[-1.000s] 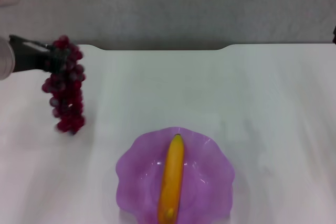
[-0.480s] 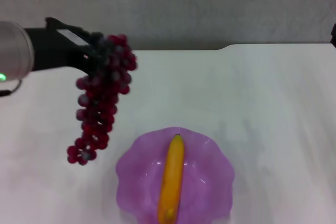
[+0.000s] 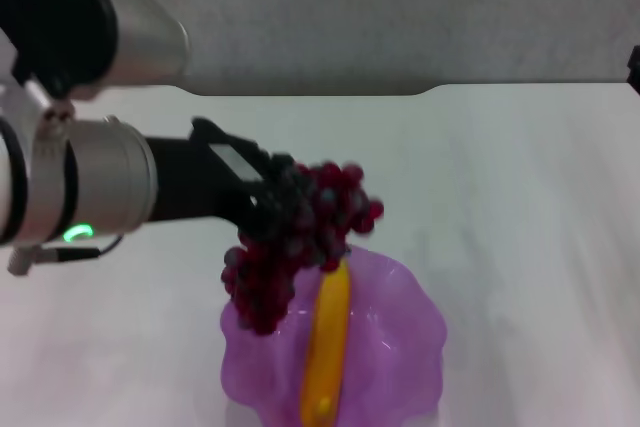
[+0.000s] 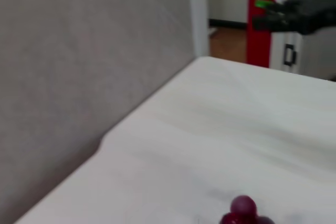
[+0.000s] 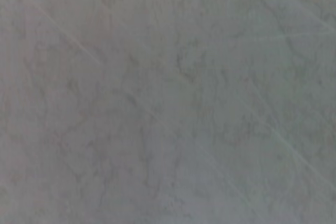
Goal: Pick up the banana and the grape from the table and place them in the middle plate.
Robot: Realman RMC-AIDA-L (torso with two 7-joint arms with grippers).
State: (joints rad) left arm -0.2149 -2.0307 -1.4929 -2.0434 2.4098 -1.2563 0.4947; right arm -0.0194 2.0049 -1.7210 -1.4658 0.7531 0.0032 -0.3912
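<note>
Over the translucent purple scalloped plate [image 3: 400, 347], the left gripper [image 3: 272, 190] grips the dark red-purple grape bunch [image 3: 300, 237].
Below its fingers (bunch dangling) lies the curved yellow-orange banana [image 3: 327, 347], in the plate.

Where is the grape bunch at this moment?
In the head view, the grape hangs from the left gripper, left of centre, above the plate's left rim and beside the banana.
</note>
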